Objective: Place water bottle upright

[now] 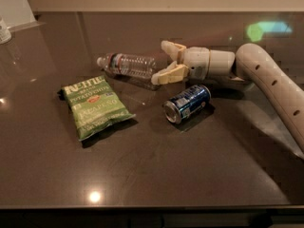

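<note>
The water bottle (127, 65) is clear and ribbed, with a white cap and a red-and-white label band. It lies on its side on the dark table (156, 165), cap pointing left. My gripper (160, 62) is just right of the bottle's base, low over the table. Its cream fingers (167, 74) are spread open, one behind and one in front of the bottle's base end, and hold nothing.
A blue soda can (186, 103) lies on its side just in front of the gripper's wrist. A green chip bag (95, 106) lies at front left. A small white bottle (4, 31) stands at the far left edge. My arm (270, 80) comes in from the right.
</note>
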`<action>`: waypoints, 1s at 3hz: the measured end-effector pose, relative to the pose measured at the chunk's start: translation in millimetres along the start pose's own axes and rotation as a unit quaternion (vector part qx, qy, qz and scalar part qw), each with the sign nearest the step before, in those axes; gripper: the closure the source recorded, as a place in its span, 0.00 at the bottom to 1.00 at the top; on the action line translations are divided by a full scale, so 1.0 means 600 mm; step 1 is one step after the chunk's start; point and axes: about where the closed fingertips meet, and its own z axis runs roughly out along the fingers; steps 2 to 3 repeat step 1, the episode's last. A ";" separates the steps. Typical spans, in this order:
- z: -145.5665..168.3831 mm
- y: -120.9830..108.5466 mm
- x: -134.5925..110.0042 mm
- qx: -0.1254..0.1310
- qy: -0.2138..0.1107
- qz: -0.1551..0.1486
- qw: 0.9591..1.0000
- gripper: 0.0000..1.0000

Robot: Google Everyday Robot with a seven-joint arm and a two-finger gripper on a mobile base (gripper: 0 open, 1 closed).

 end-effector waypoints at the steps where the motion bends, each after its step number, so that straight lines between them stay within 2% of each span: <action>1: 0.000 0.000 0.000 0.000 0.000 0.000 1.000 0.00; 3: 0.000 0.000 0.000 0.000 0.000 0.000 1.000 0.00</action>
